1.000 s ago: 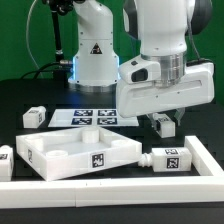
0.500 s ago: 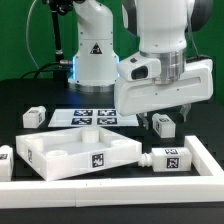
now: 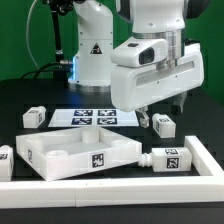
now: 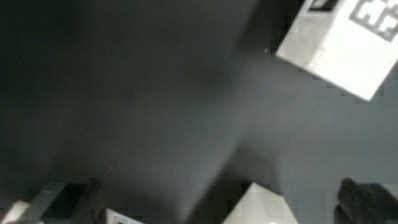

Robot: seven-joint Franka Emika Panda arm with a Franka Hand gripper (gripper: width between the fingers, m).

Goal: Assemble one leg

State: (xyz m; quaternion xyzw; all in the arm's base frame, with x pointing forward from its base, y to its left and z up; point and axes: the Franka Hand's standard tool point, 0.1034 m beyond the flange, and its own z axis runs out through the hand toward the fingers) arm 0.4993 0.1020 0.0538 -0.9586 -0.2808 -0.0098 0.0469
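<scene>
The gripper [image 3: 163,108] hangs above the table, jaws wide apart and holding nothing; in the wrist view a white part shows between its fingertips [image 4: 71,200]. The leg [image 3: 164,124] lies on its side just below it, free on every side. Lower, toward the exterior view's left, sits the tray [image 3: 60,152], with a spare leg [image 3: 168,158] just beside its corner. All 3 carry square tags. Behind lie the marker board [image 3: 95,117] and a base with a triangle sticker [image 3: 93,50].
</scene>
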